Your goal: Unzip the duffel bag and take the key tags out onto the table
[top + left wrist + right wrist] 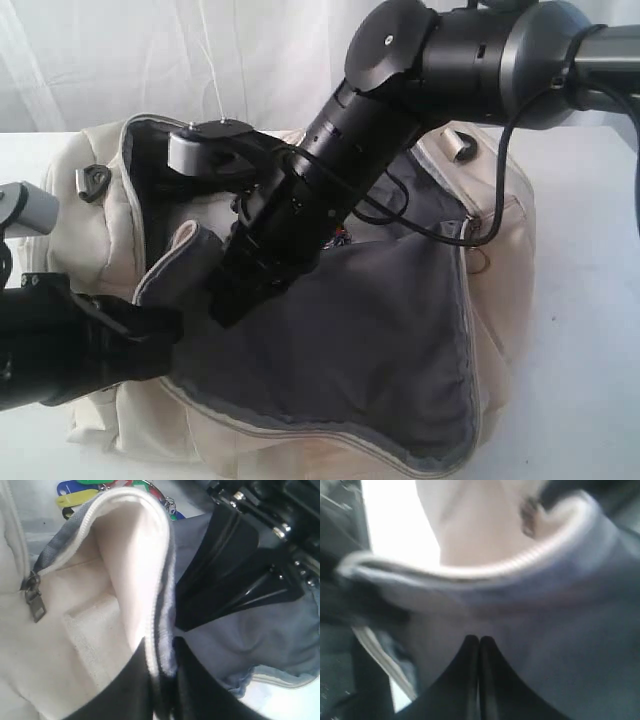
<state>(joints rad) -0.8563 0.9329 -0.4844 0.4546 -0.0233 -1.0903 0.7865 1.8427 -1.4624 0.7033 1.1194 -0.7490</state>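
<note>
The cream duffel bag (pixel 500 230) lies unzipped on the white table (pixel 590 300), its dark grey lining (pixel 370 340) folded outward. My left gripper (pixel 161 645) is shut on the bag's zipper edge (pixel 159 605); in the exterior view it (pixel 175 320) holds the flap at the bag's left side. The key tags (pixel 75 496), yellow, blue, green and red, lie beyond that flap. My right gripper (pixel 479 641) is shut with nothing between its fingers, its tips against the grey lining; its arm (pixel 330 170) reaches down into the bag's opening.
A small metal zipper pull (pixel 35 605) hangs on the bag's cream side. Grey metal D-rings (pixel 92 180) sit at the bag's ends. The right gripper's black body (pixel 235 570) stands close beside the held flap. White curtain behind the table.
</note>
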